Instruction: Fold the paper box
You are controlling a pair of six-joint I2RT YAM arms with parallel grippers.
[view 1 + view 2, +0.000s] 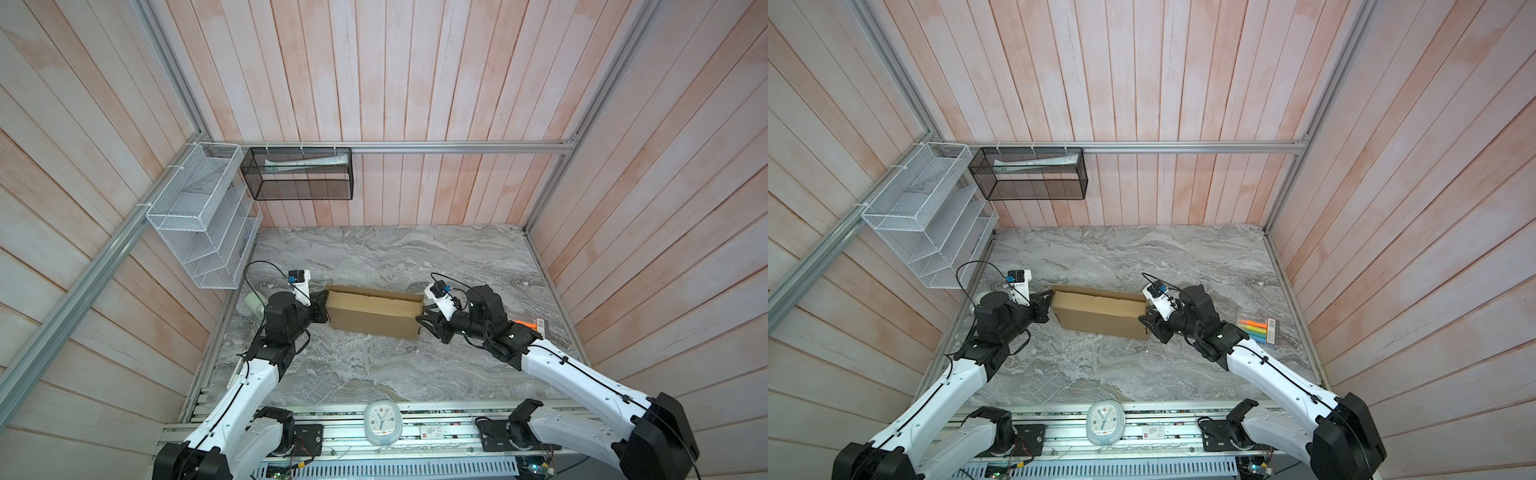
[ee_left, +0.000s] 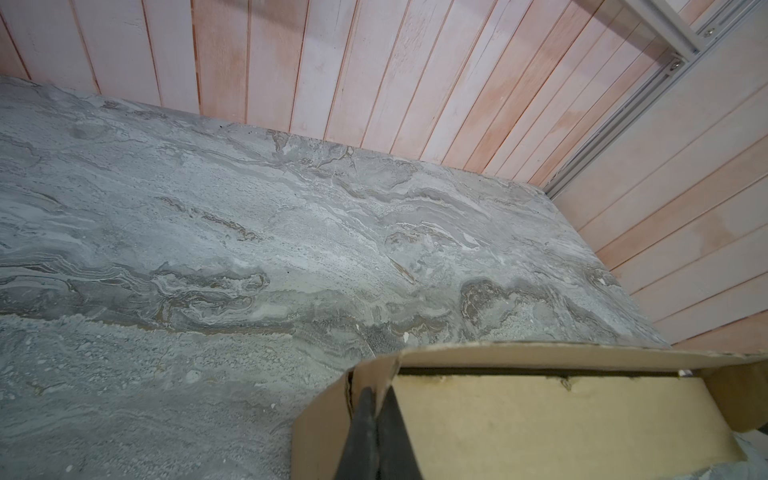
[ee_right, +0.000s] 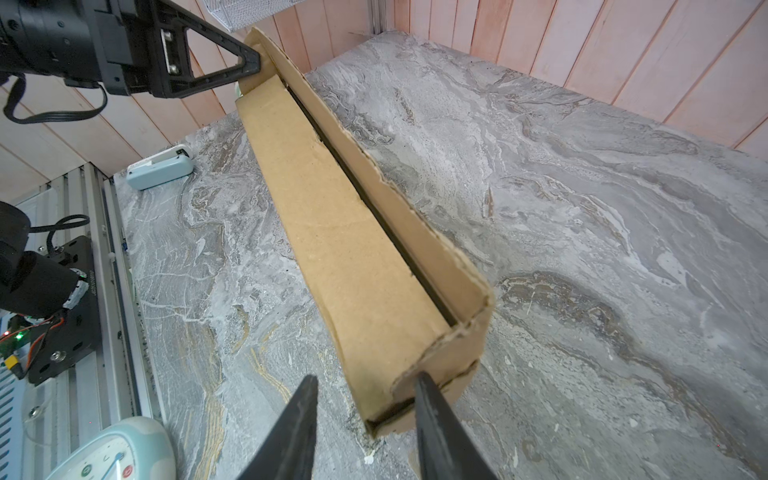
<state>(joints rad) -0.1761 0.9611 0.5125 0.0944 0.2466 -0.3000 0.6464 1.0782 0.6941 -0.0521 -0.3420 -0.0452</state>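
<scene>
The left claw [image 2: 376, 391] is clamped fully shut, its paired tips set against one end wall of the paper box [image 1: 374, 313]. Whether any card is nipped between them I cannot tell. The right claw [image 3: 363, 380] stands part open and grips nothing: one fingertip [image 3: 424, 390] touches the box's opposite end panel, while its partner hangs clear over the marble table [image 1: 374, 257]. The box lies on the table straight between the two claws, its long axis running from one to the other, but each claw meets a short end at a slant. On the side away from both arms a long flap stands up beside a dark slot. The end panel ahead of the right claw looks unseated, so that claw seems best placed to press it home.
</scene>
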